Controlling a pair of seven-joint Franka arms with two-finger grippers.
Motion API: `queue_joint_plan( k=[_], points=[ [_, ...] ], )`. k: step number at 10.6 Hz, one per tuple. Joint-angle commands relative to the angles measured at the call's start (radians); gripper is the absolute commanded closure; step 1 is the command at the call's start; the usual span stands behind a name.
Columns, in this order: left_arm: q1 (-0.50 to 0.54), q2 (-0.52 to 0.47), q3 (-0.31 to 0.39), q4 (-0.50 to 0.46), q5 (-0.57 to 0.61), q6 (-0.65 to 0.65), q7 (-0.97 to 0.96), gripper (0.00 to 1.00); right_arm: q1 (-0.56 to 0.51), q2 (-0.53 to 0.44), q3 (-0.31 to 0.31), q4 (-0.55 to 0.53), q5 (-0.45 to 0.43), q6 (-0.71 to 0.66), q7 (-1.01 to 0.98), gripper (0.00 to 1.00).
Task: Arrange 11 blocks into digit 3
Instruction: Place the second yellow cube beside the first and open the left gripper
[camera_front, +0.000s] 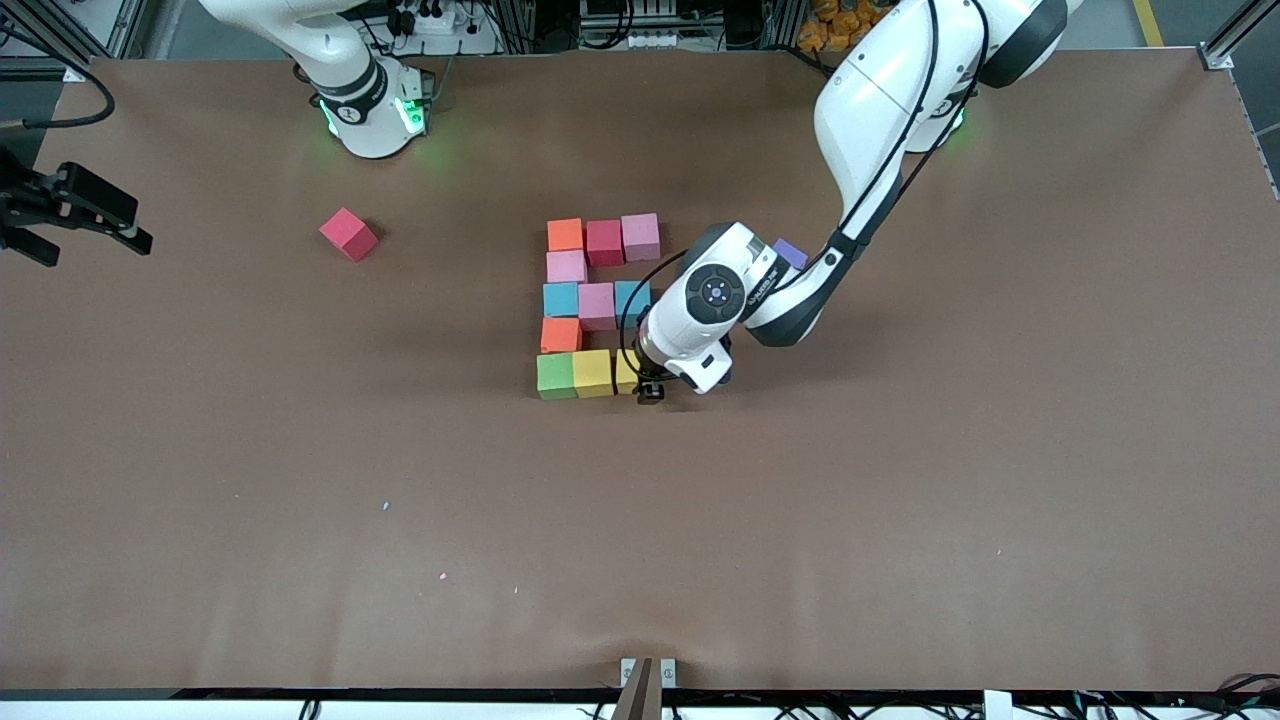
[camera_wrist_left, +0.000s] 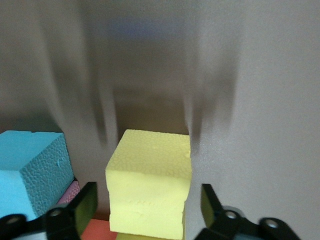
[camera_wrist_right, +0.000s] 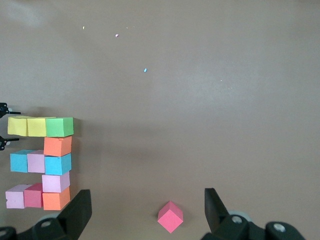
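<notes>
Brown tabletop carries the digit 3 (camera_front: 592, 308) at its middle, all three rows filled, and the left gripper (camera_front: 650, 390) sits low at the end of the row nearest the front camera, fingers (camera_wrist_left: 82, 206) apart on either side of the yellow cube (camera_wrist_left: 149, 189) without clamping it. That reads as the last block just released, so the next move is probably a straight lift clear without nudging it. Right gripper (camera_wrist_right: 145, 212) waits, spread wide and empty, above a loose pink cube (camera_front: 348, 234) lying toward the right arm's end from the digit.

Setting: a robotics lab. Two white arm bases (camera_front: 370, 110) are fixed along the top of the front view on a brown-covered table (camera_front: 900, 500). Aluminium framing (camera_front: 1235, 40) and power strips (camera_front: 430, 20) fill the upper edge.
</notes>
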Motion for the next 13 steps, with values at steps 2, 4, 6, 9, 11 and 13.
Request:
queue_joint_plan(
  k=[2, 4, 6, 9, 11, 13],
  points=[
    [0.002, -0.01, 0.004, 0.016, -0.003, -0.014, -0.001, 0.0, -0.019, -0.024, 0.016, -0.015, 0.015, -0.007, -0.007, 0.0],
    [0.023, -0.044, 0.004, 0.013, -0.002, -0.029, 0.001, 0.0, -0.021, -0.022, 0.016, -0.015, 0.015, -0.013, -0.007, 0.0],
    [0.064, -0.098, 0.004, 0.011, 0.017, -0.142, 0.06, 0.0, -0.019, -0.022, 0.016, -0.015, 0.015, -0.013, -0.005, 0.0],
    [0.135, -0.19, 0.004, -0.037, 0.018, -0.278, 0.302, 0.0, -0.021, -0.024, 0.016, -0.015, 0.015, -0.036, -0.007, 0.0],
    [0.184, -0.265, 0.006, -0.097, 0.018, -0.313, 0.48, 0.0, -0.016, -0.036, 0.015, -0.001, 0.015, -0.083, -0.007, 0.0],
    [0.213, -0.293, 0.004, -0.099, 0.117, -0.397, 0.621, 0.0, -0.025, -0.036, 0.01, -0.001, 0.024, -0.099, -0.01, 0.0]
  ],
)
